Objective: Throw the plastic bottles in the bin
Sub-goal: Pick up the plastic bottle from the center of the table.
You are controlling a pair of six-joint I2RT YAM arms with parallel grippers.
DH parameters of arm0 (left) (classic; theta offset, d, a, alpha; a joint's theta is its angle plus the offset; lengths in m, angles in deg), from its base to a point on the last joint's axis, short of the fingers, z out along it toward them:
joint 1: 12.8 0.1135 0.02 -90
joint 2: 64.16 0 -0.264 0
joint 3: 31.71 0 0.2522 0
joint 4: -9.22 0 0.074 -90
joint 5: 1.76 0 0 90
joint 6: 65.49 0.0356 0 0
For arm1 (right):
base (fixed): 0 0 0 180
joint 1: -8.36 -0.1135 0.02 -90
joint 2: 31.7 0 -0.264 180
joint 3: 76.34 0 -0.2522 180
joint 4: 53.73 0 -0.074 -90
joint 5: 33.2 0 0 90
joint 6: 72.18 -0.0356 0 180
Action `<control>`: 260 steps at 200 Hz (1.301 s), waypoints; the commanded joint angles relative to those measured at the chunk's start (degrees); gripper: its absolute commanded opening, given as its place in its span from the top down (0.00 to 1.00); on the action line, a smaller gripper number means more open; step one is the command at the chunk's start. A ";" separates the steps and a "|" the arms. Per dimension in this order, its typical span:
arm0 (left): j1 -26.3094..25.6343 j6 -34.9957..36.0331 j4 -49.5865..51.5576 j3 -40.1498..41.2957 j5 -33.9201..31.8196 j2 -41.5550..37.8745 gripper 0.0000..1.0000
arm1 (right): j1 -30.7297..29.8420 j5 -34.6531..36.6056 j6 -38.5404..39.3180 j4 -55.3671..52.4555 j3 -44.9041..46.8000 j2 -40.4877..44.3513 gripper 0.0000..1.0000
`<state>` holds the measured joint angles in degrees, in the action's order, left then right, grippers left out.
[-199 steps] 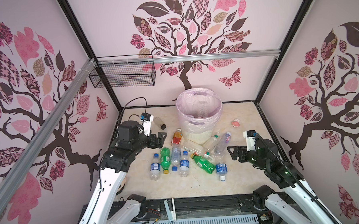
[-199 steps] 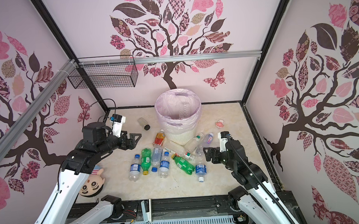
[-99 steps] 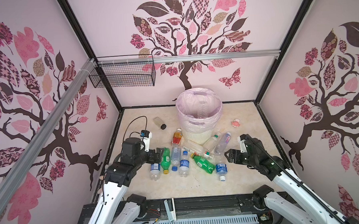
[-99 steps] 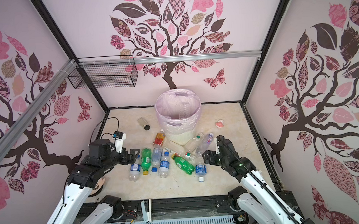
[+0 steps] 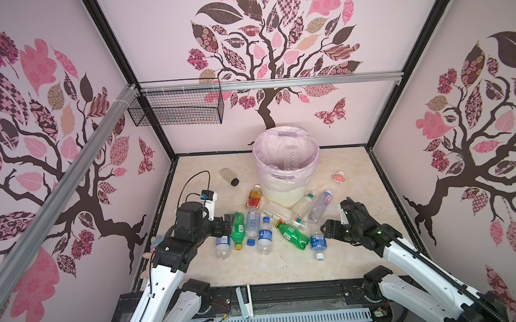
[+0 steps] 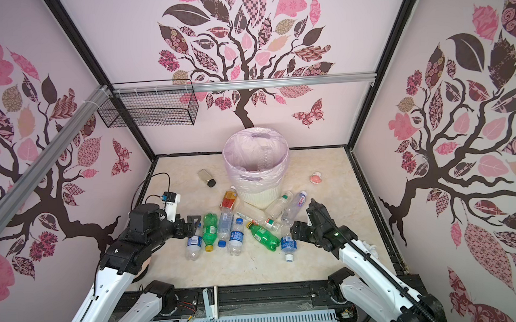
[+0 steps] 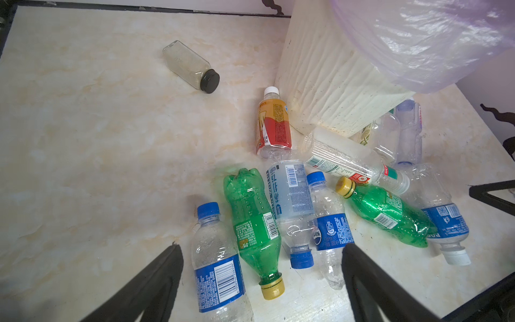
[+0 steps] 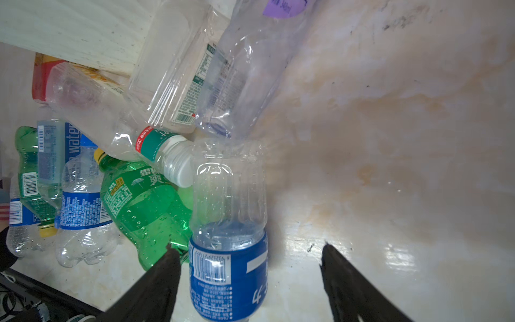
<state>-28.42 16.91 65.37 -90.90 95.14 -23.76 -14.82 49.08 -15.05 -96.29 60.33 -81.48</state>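
The bin (image 5: 285, 193) (image 6: 260, 197), white and ribbed with a pale pink liner, stands at the back middle of the floor. Several plastic bottles lie in front of it. My right gripper (image 8: 248, 247) (image 5: 325, 226) is open and straddles a clear blue-labelled bottle (image 8: 227, 267) (image 5: 317, 242). One finger sits close against that bottle and the other stands well apart. My left gripper (image 7: 262, 248) (image 6: 193, 221) is open and hovers over another blue-labelled bottle (image 7: 217, 273) and a green bottle with a yellow cap (image 7: 253, 223), gripping neither.
A brownish jar with a black lid (image 5: 230, 177) lies left of the bin and a small pink toy (image 5: 339, 177) lies to its right. A black wire basket (image 5: 176, 107) hangs on the back left rail. Walls close in three sides.
My left arm swung down from the back left to the left edge of the bottle pile. My right gripper dropped onto the blue-labelled bottle and its jaws narrowed.
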 commanded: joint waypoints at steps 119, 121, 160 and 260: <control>0.41 -0.47 -1.63 1.51 -0.83 -1.27 0.08 | -0.46 -3.97 0.97 11.89 2.19 -12.42 0.21; 0.41 -0.49 -1.68 1.51 -0.83 -1.22 0.08 | -0.42 -4.10 0.96 11.98 2.15 -12.66 0.21; 0.33 -0.45 -1.68 1.47 -0.78 -1.24 0.08 | -0.55 -3.56 1.76 13.76 2.01 -16.51 0.23; 0.33 -0.69 -1.58 1.49 -0.83 -1.38 0.08 | -0.56 -0.29 2.89 11.34 0.50 -18.39 0.41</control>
<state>-28.42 16.74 65.02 -90.66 94.52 -24.70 -15.10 45.69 -13.06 -80.71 62.08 -100.93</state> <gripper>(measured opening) 0.924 0.609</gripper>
